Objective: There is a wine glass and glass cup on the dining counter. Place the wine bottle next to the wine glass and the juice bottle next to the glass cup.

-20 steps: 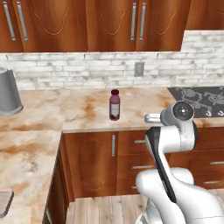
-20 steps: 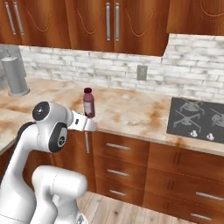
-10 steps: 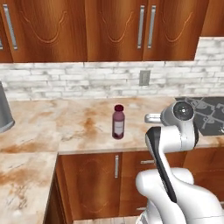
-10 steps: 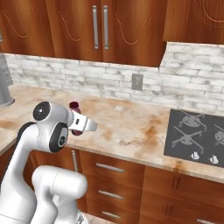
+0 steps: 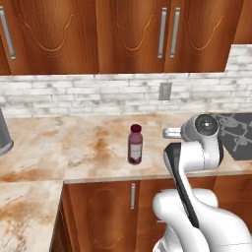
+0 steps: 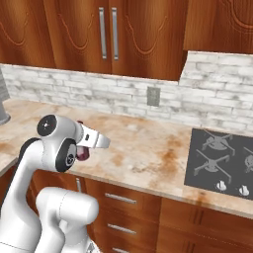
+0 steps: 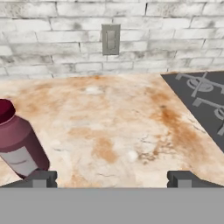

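On the marble counter (image 5: 74, 147), one dark red bottle (image 5: 135, 144) with a white label stands upright near the front edge, left of the cooktop (image 6: 222, 160) and well apart from it. Over the past second both base views have swung and drawn in, so the base has driven toward this stretch of counter, and the bottle now sits closer and lower in the left base view. That suggests the approach is nearly over and a reach for the bottle comes next. The gripper (image 7: 109, 179) stands wide and holds nothing; in the hand view the bottle lies just off its left finger, not between the tips. Counted: one bottle, one cooktop, one wall outlet (image 7: 110, 39).
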You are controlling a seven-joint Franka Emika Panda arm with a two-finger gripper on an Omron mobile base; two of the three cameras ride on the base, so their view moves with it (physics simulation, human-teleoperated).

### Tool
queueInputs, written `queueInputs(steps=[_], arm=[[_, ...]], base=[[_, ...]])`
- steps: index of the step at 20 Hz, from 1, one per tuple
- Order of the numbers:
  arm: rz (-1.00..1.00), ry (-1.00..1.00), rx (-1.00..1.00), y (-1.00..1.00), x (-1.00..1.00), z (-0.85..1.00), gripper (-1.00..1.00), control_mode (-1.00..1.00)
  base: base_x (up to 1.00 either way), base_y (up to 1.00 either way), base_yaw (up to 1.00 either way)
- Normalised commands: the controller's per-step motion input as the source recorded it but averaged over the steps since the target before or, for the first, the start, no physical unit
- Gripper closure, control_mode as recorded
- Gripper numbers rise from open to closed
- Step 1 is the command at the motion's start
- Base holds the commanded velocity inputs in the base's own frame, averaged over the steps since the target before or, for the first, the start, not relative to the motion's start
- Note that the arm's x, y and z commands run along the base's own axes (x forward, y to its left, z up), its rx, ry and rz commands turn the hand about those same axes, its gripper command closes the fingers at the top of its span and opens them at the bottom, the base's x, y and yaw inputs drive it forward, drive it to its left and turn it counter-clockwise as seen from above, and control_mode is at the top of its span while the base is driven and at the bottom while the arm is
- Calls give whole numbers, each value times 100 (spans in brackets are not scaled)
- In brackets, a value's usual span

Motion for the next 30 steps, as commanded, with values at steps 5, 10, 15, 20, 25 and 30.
queueInputs(steps=[5, 10, 15, 20, 25, 30], arm=[[0, 0, 0, 0, 0, 0, -100, 100], [0, 0, 0, 0, 0, 0, -100, 100], [0, 0, 0, 0, 0, 0, -100, 100], [0, 0, 0, 0, 0, 0, -100, 100], [14, -14, 1, -1, -12, 3, -100, -100], [44, -17, 0, 0, -10, 19, -100, -100]], base=[[45, 9, 0], [19, 3, 0], [0, 0, 0], [-1, 0, 0], [-1, 0, 0], [0, 0, 0]])
